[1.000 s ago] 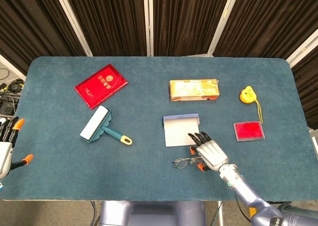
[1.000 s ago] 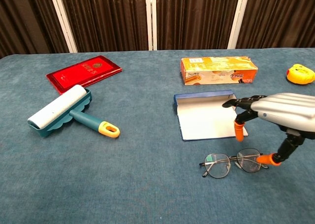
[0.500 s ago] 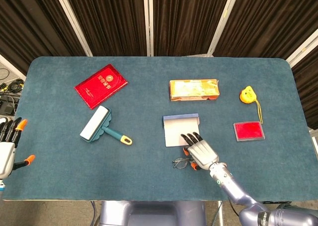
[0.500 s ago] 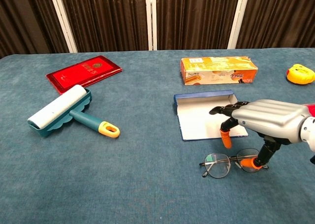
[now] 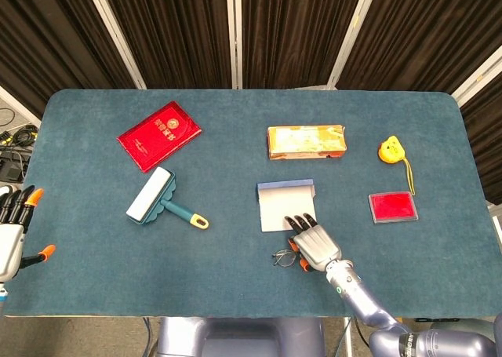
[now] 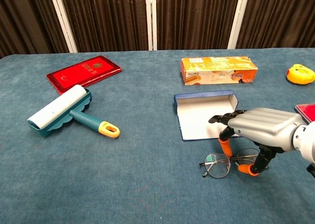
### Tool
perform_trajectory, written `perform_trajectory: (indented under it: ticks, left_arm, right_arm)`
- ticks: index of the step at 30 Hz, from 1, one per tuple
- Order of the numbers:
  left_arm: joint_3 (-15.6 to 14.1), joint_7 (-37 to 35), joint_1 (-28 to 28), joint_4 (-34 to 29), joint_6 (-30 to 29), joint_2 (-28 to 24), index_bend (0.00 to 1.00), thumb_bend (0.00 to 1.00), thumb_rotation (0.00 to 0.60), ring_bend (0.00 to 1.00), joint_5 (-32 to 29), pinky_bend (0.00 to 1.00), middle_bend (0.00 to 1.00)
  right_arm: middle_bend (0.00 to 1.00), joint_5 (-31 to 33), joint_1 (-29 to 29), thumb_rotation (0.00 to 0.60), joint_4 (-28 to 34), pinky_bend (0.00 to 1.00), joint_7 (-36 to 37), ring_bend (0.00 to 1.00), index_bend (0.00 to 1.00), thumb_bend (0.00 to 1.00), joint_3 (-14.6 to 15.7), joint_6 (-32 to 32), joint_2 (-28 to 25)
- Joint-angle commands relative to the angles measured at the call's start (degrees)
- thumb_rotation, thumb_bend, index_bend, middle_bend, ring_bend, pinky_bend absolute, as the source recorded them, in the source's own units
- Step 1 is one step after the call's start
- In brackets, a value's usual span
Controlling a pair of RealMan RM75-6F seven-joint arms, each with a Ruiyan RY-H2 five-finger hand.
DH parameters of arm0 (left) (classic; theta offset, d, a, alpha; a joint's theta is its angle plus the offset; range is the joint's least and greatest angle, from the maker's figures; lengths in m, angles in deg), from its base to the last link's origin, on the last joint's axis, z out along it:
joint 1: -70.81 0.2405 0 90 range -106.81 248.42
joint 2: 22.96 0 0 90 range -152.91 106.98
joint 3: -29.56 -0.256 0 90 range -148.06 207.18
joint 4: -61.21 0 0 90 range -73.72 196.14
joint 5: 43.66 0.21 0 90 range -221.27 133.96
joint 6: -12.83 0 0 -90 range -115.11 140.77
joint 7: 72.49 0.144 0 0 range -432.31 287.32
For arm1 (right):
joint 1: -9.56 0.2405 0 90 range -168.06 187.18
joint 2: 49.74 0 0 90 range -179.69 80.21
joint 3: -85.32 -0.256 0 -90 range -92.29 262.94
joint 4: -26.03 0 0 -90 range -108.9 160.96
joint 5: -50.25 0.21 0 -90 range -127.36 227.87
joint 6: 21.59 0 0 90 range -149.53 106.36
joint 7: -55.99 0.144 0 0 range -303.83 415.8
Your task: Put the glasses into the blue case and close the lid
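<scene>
The head view looks steeply down from above the near table edge, farther out; the chest view looks slantingly down across it, closer, just left of the right hand. Both share that hand's surroundings

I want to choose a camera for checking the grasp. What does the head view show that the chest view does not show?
Only the head view shows the left hand, open at the table's left edge, and the whole red flat box. Only the chest view shows the side-on gap under the right hand, whose orange fingertips reach down at the glasses. Both show the open blue case, the lint roller and the orange carton.
</scene>
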Motion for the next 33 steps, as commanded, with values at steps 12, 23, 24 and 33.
perform_trajectory:
  ticks: [12,23,24,33]
  left_arm:
    - [-0.05,-0.12,-0.11,-0.01,0.35,-0.05,0.0,0.0,0.6,0.0,-0.24,0.0,0.0]
    - [-0.1,-0.13,-0.19,-0.18,0.57,-0.2,0.0,0.0,0.6,0.0,-0.35,0.0,0.0]
    - [-0.11,-0.14,-0.18,-0.19,0.56,-0.23,0.0,0.0,0.6,0.0,-0.34,0.0,0.0]
    - [-0.1,-0.38,-0.16,-0.35,0.51,-0.41,0.0,0.0,0.6,0.0,-0.36,0.0,0.0]
  right_arm:
    - [0.0,0.76,1.07,0.6,-1.47,0.0,0.64,0.0,0.56,0.29,1.72,0.91,0.78]
    - [0.0,-0.25,1.5,0.6,-1.31,0.0,2.64,0.0,0.62,0.37,2.04,1.76,0.3]
    - [0.0,-0.36,1.52,0.6,-1.27,0.0,2.86,0.0,0.62,0.37,2.01,1.86,0.24]
    - [0.0,-0.22,1.88,0.6,-1.13,0.0,5.53,0.0,0.63,0.38,0.4,2.66,-0.07]
